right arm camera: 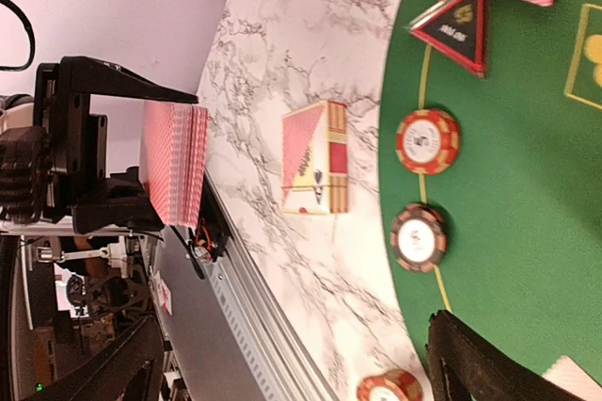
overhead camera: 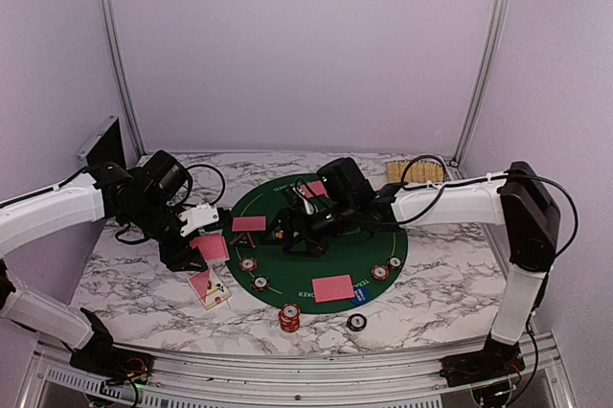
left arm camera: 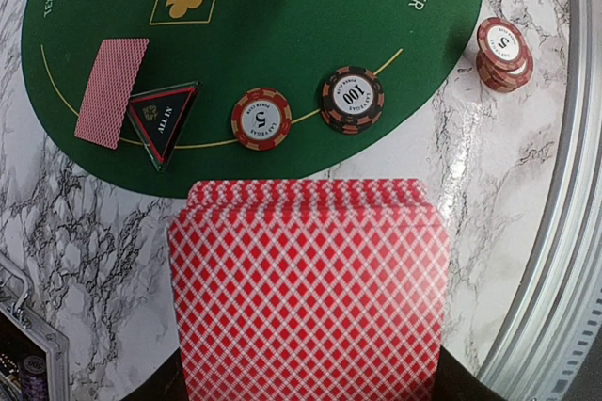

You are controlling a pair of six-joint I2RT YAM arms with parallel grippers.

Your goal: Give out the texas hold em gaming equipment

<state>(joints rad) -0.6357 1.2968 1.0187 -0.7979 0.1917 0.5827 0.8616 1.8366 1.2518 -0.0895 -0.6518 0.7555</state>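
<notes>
My left gripper (overhead camera: pixel 203 247) is shut on a deck of red-backed playing cards (left arm camera: pixel 306 293), held above the marble left of the green mat (overhead camera: pixel 374 236). The deck also shows in the right wrist view (right arm camera: pixel 174 161). On the mat lie single cards (overhead camera: pixel 249 224) (overhead camera: pixel 332 288) (overhead camera: pixel 314 190), a black triangular marker (left arm camera: pixel 162 119), a red chip marked 5 (left arm camera: pixel 261 119) and a dark chip marked 100 (left arm camera: pixel 352 98). A chip stack (left arm camera: pixel 503 51) stands on the marble. More chips (overhead camera: pixel 380 272) (overhead camera: pixel 356 322) lie to the right. My right gripper (overhead camera: pixel 305 231) hovers open and empty over the mat's middle.
A card box (overhead camera: pixel 213 293) lies on the marble by the mat's left edge. A tan woven tray (overhead camera: pixel 417 171) sits at the back right. The black-and-silver case (overhead camera: pixel 101 145) stands at the far left. A metal rail (overhead camera: pixel 306 360) runs along the near edge.
</notes>
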